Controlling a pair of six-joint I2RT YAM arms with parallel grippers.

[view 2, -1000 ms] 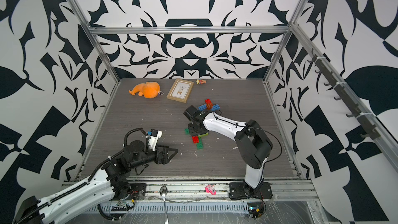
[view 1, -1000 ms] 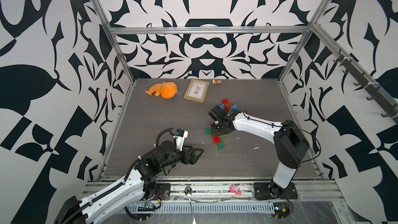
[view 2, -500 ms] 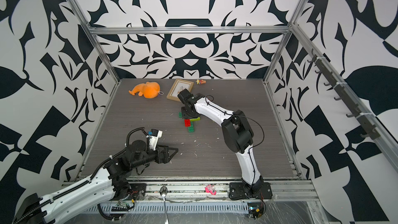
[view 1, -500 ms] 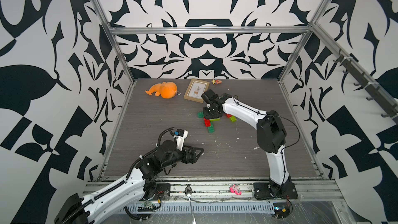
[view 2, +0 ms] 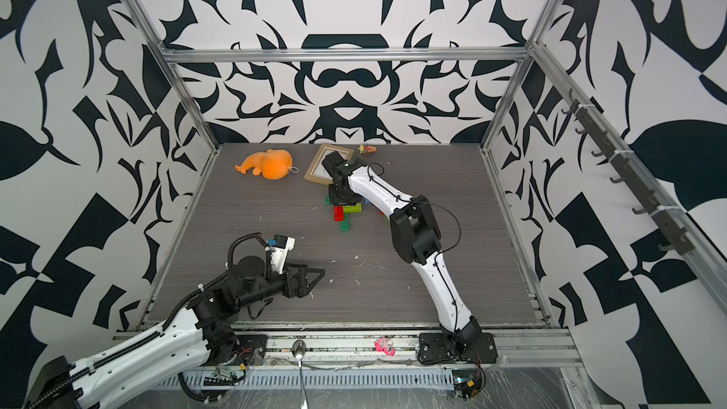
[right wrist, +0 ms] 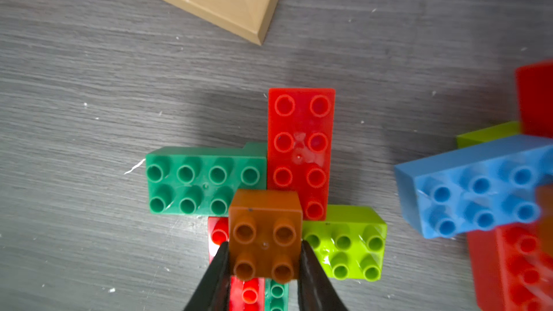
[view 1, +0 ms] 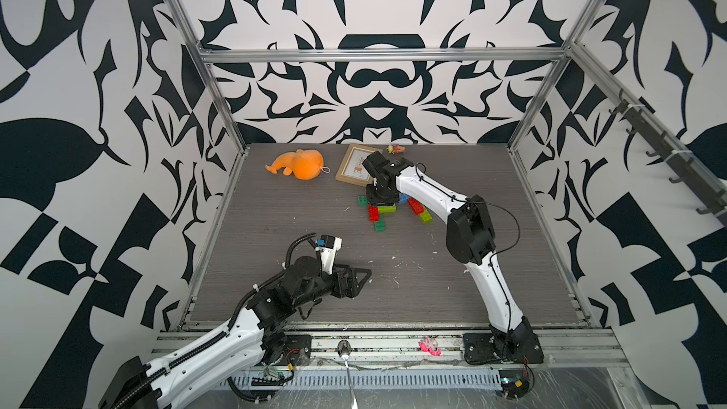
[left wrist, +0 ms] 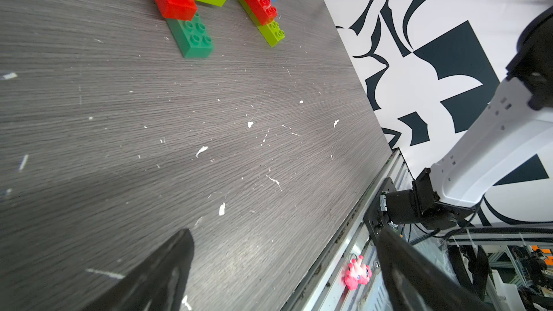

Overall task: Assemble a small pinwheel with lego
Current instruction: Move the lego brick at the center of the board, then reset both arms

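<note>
My right gripper [right wrist: 264, 254] is shut on an orange-brown square brick [right wrist: 264, 234]. That brick tops the middle of a lego cluster of a dark green brick [right wrist: 203, 181], a red brick [right wrist: 300, 145] and a lime brick [right wrist: 347, 243]. In both top views the right gripper [view 1: 381, 200] [view 2: 344, 200] stands over this cluster [view 1: 375, 216] near the back. A second cluster lies beside it, with a blue brick [right wrist: 478, 186] and a red brick [view 1: 415, 205]. My left gripper [view 1: 364, 275] [left wrist: 284, 252] hangs open and empty over the table's front part.
A wooden picture frame [view 1: 354, 169] lies just behind the bricks, and an orange plush toy [view 1: 301, 165] lies at the back left. A small figure [view 1: 395, 148] sits by the back wall. A pink toy [left wrist: 356, 273] lies on the front rail.
My right gripper and the brick cluster under it have shifted from mid-table toward the back, close to the picture frame. The left arm has not moved.
</note>
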